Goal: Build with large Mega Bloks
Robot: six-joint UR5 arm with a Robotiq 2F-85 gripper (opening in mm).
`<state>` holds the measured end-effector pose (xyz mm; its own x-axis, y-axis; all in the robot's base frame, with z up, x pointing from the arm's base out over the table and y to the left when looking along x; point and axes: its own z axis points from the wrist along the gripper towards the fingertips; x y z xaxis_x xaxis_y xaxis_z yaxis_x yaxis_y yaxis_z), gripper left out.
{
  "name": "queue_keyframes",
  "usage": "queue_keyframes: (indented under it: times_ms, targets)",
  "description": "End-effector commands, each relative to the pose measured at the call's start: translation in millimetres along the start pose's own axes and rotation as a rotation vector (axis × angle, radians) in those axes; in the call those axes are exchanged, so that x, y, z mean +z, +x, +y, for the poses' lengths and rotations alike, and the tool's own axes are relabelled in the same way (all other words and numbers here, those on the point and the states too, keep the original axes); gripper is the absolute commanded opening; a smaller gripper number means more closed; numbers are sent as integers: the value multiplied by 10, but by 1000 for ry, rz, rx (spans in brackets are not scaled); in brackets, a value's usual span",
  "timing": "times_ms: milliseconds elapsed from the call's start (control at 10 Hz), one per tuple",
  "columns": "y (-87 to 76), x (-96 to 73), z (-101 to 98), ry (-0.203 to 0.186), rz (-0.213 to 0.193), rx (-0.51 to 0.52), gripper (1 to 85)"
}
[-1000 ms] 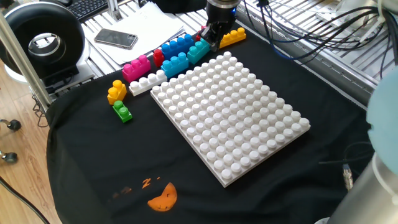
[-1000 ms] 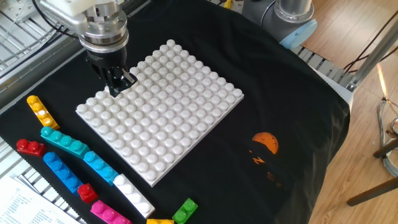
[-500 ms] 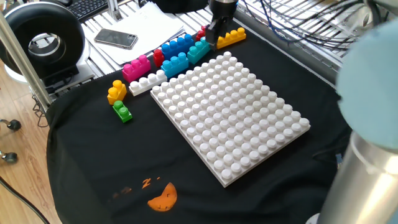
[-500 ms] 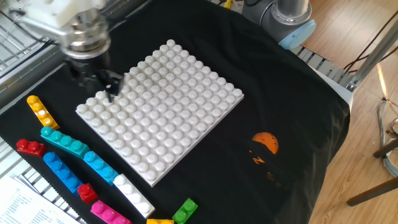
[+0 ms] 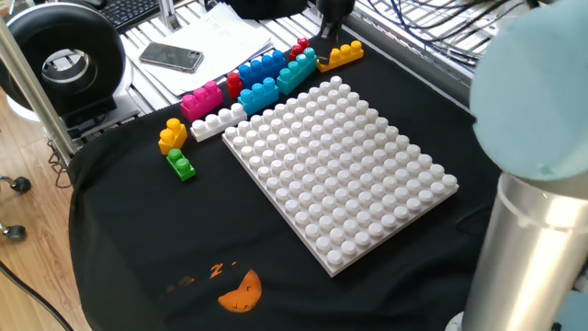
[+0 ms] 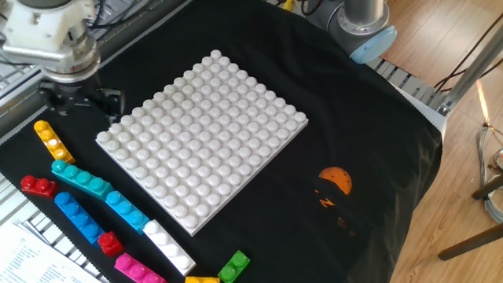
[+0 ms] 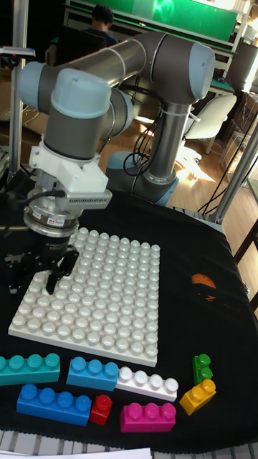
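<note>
The large Mega Bloks lie in a loose row beside the white studded baseplate point(image 5: 340, 165). The long orange-yellow brick point(image 6: 49, 140) is at the row's end, with a cyan one point(image 6: 81, 181), a blue one point(image 6: 77, 216) and a small red one point(image 6: 38, 186) close by. Further along are pink point(image 5: 202, 99), white point(image 5: 217, 121), yellow point(image 5: 172, 134) and green point(image 5: 181, 165) pieces. My gripper point(image 6: 78, 102) hovers over the black cloth between the baseplate's corner and the orange-yellow brick point(image 5: 342, 55). Its fingers look spread and hold nothing. In the tall fixed view the gripper point(image 7: 59, 276) stands over the plate's left edge.
A phone point(image 5: 171, 57) and papers lie on the slatted bench behind the bricks. A black round device point(image 5: 60, 60) stands at the far left. The arm's grey body point(image 5: 533, 184) fills the right side of one fixed view. An orange print point(image 6: 335, 179) marks the cloth.
The gripper has moved off the baseplate's corner, out over the cloth toward the orange-yellow brick. No brick has shifted.
</note>
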<state>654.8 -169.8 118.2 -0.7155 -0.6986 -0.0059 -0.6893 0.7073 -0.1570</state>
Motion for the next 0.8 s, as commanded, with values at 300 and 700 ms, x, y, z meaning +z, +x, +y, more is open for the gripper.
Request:
queue_keyframes:
  times_ms: [300,700]
  targets:
    - [243,40,-391,35,38,-562,690]
    - [-55,30,-305,9,-107,-135,743]
